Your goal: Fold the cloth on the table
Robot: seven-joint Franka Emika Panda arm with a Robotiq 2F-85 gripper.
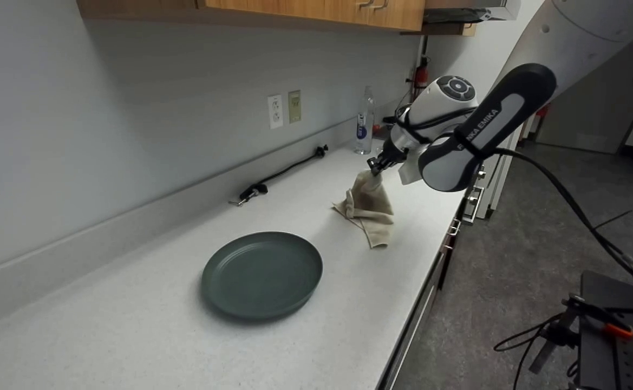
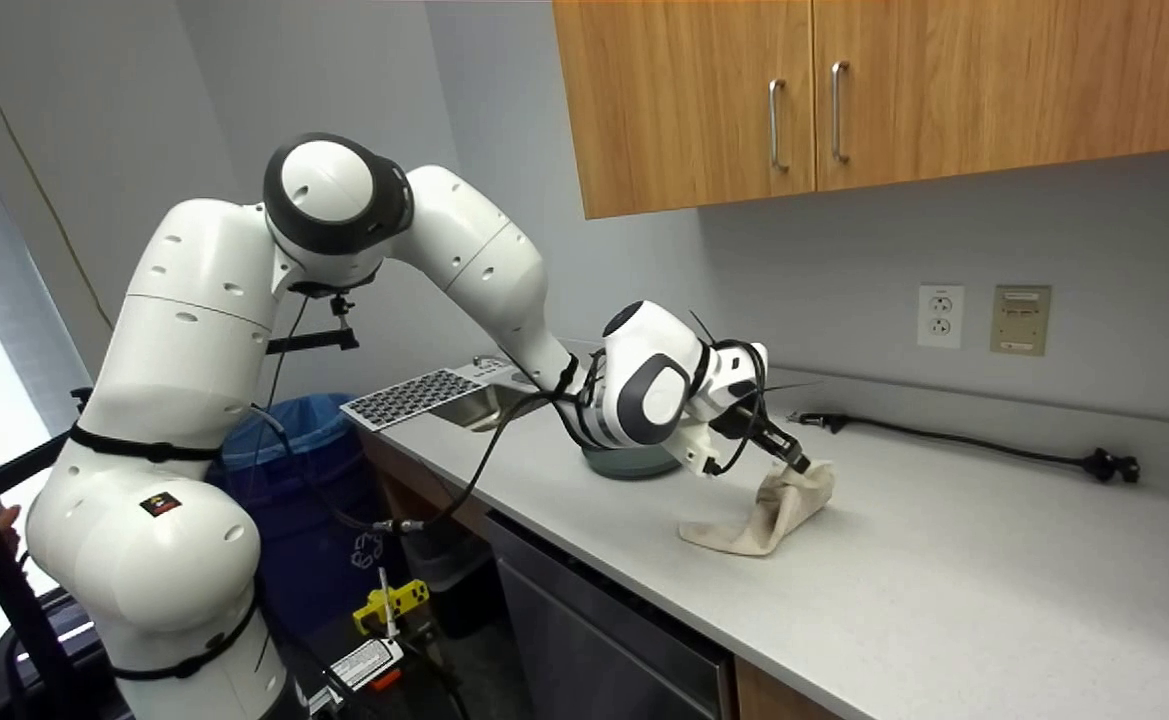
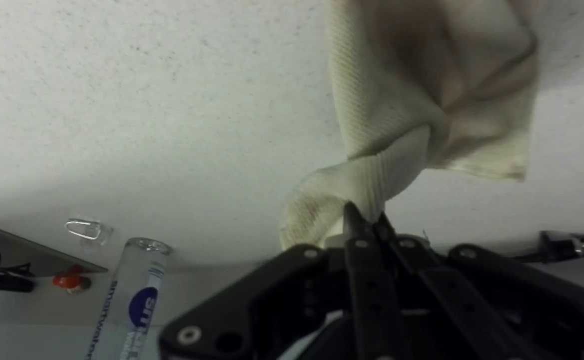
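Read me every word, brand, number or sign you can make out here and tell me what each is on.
"FRANKA EMIKA", on the robot arm, first letters partly covered.
"smartwater", on the clear bottle; second printing only partly readable.
Recycling symbol, on the blue bin.
Too small or blurred to read: the arm's dark sticker, the low white label, the beige wall plate.
No numbers are readable.

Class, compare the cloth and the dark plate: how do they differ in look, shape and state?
The cloth is cream-beige, while the plate is dark green. The cloth is creased and irregular in outline; the plate is round and smooth-edged. The cloth's upper end is pinched in the gripper, whereas the plate sits flat and ungripped. Both rest on the pale counter, the cloth only partly.
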